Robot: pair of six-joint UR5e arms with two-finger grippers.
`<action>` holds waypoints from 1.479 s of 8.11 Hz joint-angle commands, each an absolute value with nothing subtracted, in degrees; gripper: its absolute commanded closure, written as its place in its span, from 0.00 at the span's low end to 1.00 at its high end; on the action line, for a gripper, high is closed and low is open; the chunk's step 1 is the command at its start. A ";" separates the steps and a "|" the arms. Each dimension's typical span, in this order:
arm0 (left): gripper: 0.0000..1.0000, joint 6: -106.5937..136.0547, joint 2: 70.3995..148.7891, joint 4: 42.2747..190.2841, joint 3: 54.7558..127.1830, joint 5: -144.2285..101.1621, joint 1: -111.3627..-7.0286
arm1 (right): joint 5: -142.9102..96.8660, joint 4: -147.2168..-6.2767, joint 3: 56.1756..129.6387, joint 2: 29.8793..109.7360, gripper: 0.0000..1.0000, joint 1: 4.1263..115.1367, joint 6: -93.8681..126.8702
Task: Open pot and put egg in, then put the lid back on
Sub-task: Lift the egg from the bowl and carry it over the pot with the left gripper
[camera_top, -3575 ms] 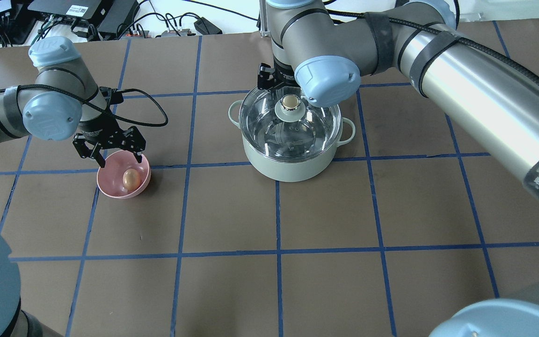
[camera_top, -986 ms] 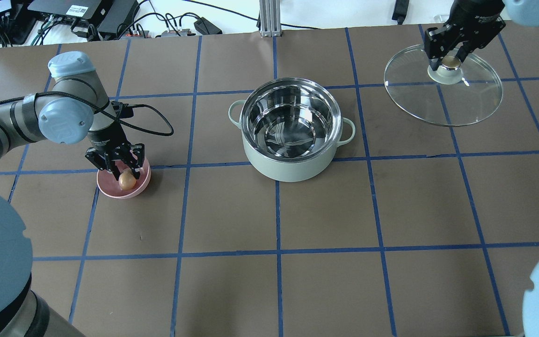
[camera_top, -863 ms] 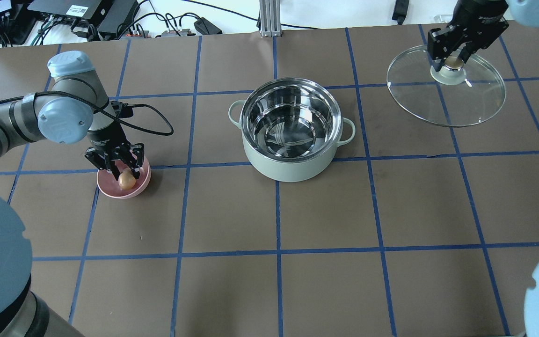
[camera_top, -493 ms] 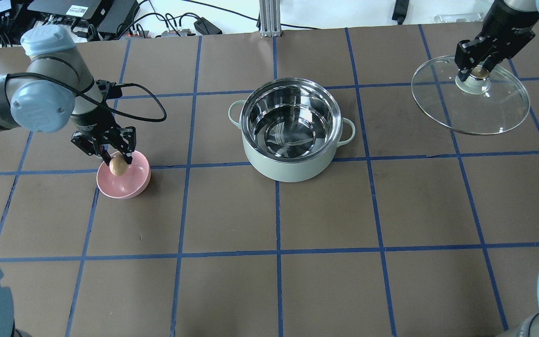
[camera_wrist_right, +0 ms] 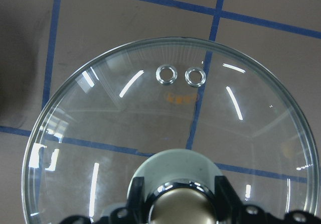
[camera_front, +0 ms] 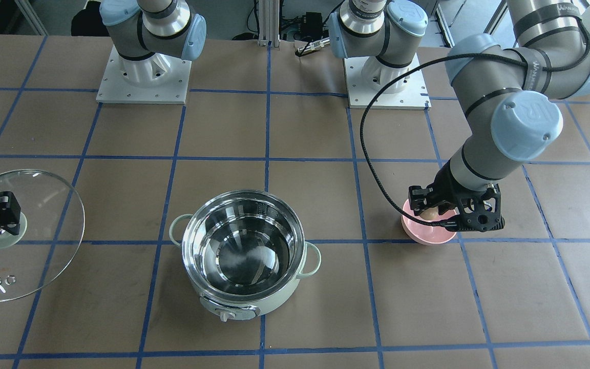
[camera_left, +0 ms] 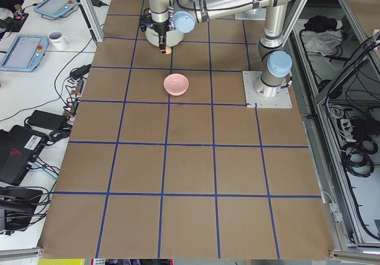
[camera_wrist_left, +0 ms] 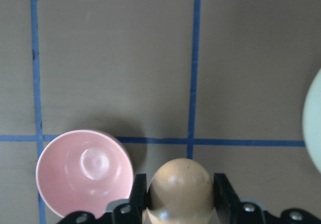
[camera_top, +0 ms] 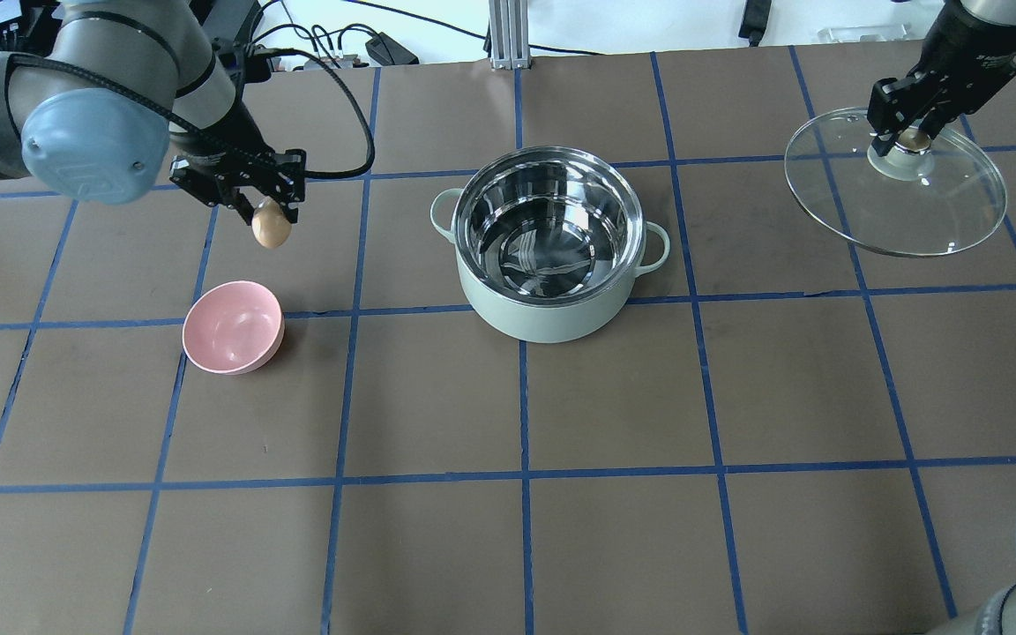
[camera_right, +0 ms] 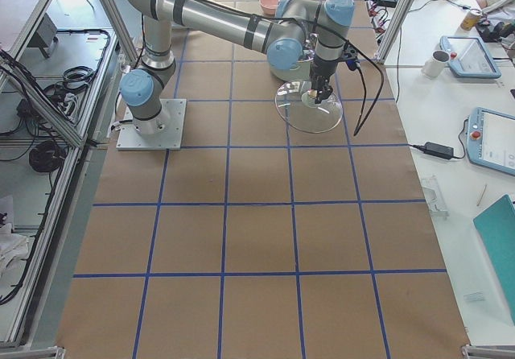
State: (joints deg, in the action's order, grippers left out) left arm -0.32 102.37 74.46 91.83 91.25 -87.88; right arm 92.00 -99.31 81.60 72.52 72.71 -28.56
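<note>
Left gripper [camera_top: 266, 214] pinches the fragile, slippery egg [camera_top: 272, 234] across its middle, likely lightly; right gripper [camera_top: 908, 137] clamps the glass lid [camera_top: 914, 212].

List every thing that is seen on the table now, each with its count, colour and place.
pot: one, pale mint green with steel inside, middle of the table, open and empty
lid: one, clear glass with a beige knob, robot's far right, held by its knob
egg: one, tan-brown, held in the air, out of the bowl
pink bowl: one, pink, on the robot's left of the pot, empty
table: one, brown with blue grid lines
left gripper: one, black, shut on the egg
right gripper: one, black, shut on the lid's knob
</note>
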 commanded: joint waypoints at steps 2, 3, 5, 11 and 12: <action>0.69 16.23 107.74 58.75 87.54 85.96 -98.94 | 92.02 -99.32 81.65 72.51 1.00 72.69 -28.56; 0.72 21.05 109.15 56.80 87.45 85.96 -101.57 | 92.02 -99.32 81.65 72.51 1.00 72.69 -28.56; 0.75 24.34 113.88 48.37 87.36 85.95 -107.20 | 91.93 -99.32 81.65 72.51 1.00 72.69 -28.48; 0.63 27.16 121.99 46.14 87.89 85.69 -112.50 | 91.67 -99.23 81.65 72.51 1.00 72.69 -28.04; 0.63 26.98 122.17 46.49 88.15 85.69 -112.50 | 91.67 -99.23 81.65 72.51 1.00 72.69 -27.95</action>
